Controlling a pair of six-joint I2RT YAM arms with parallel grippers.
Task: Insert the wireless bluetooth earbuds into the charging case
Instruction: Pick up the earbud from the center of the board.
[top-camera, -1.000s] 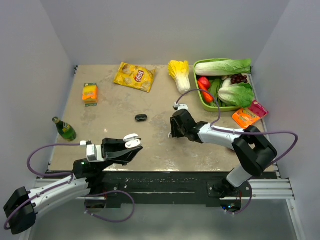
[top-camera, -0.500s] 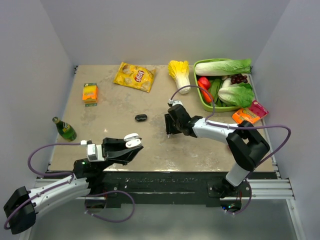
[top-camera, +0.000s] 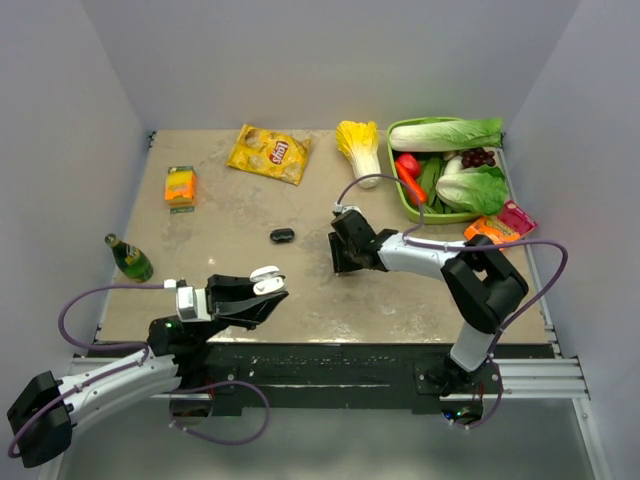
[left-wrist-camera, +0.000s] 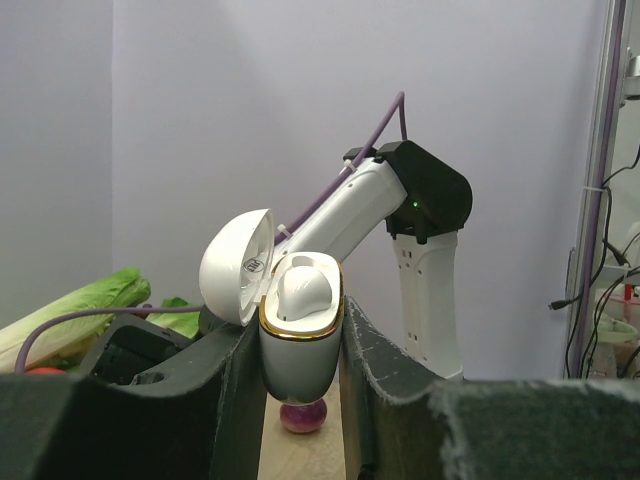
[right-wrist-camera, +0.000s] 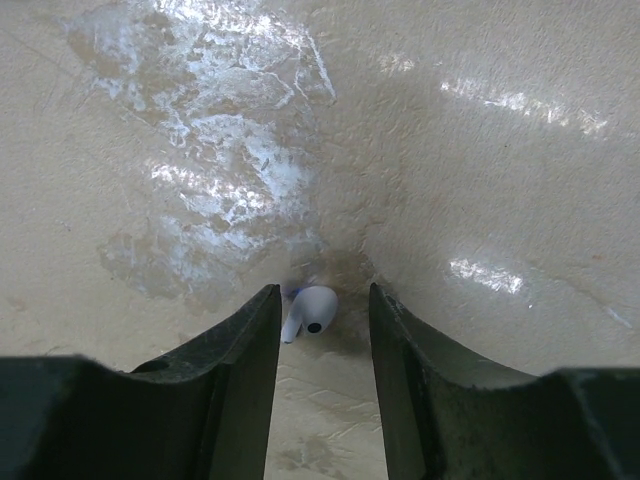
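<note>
A beige, mottled table (top-camera: 230, 215) sits boxed in by plain pale lilac-grey walls: back wall (top-camera: 320, 60), left wall (top-camera: 60, 150), right wall (top-camera: 590, 150); its top is glossy, throwing back soft white glare in the right wrist view; a metal rail (top-camera: 540, 378) runs along the near edge; light is even, shadows faint; off to one side, a metal post (left-wrist-camera: 597, 150) carries cables (left-wrist-camera: 612, 270).

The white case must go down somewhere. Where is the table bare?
Bare: the left-centre patch between the orange box, the bottle and the black case; also the near strip between the left gripper and right gripper. Crowded: the far right, around the green basket and orange packet.
</note>
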